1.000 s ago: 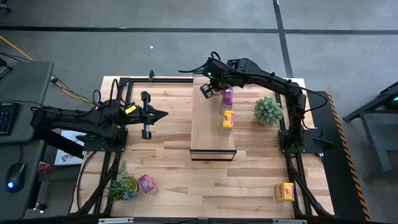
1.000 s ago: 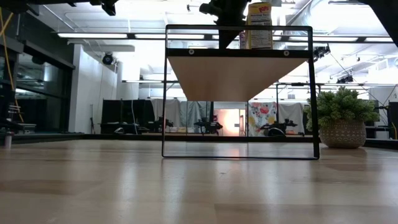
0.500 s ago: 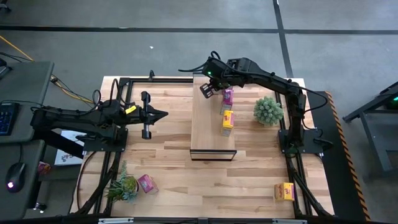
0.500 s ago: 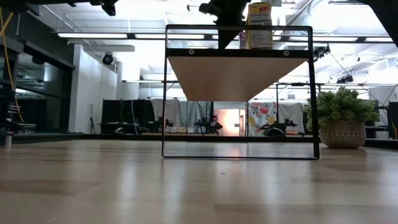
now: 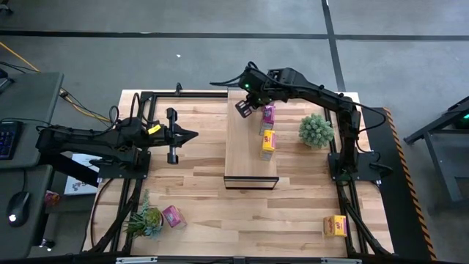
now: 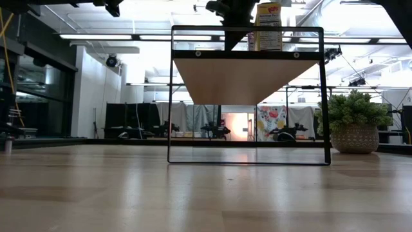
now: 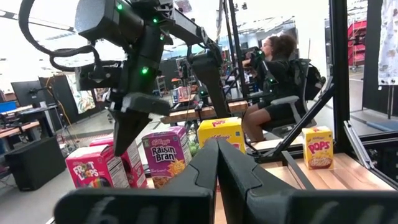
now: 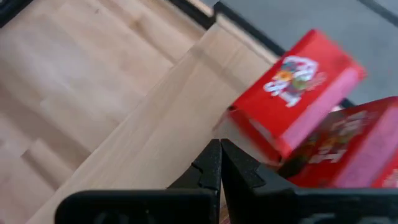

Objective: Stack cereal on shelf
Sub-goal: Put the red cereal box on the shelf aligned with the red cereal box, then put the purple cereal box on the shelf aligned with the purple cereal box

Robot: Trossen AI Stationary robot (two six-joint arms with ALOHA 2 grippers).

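The shelf point(image 5: 245, 147) is a pale plank in a dark frame, standing mid-table. A row of cereal boxes stands along its right edge, among them a magenta one point(image 5: 269, 114) and a yellow one point(image 5: 268, 143). In the right wrist view a red box point(image 8: 292, 93) stands on the plank with a second red one point(image 8: 348, 149) beside it. My right gripper point(image 5: 244, 106) point(image 8: 219, 149) is shut, over the shelf's far end, just left of the boxes. My left gripper point(image 5: 192, 136) point(image 7: 217, 149) is shut and waits left of the shelf. My right gripper's shut fingertips point(image 8: 214, 152) stand right by the lower corner of the red box point(image 8: 227, 127), slanting down over the plank. I cannot tell whether they touch it.
A magenta box point(image 5: 174, 216) lies by a small green plant point(image 5: 146, 218) near the table's near-left corner. A yellow box point(image 5: 336, 226) stands near the near-right corner. A round potted plant point(image 5: 316, 130) sits right of the shelf. A person point(image 7: 280, 74) sits beyond the table.
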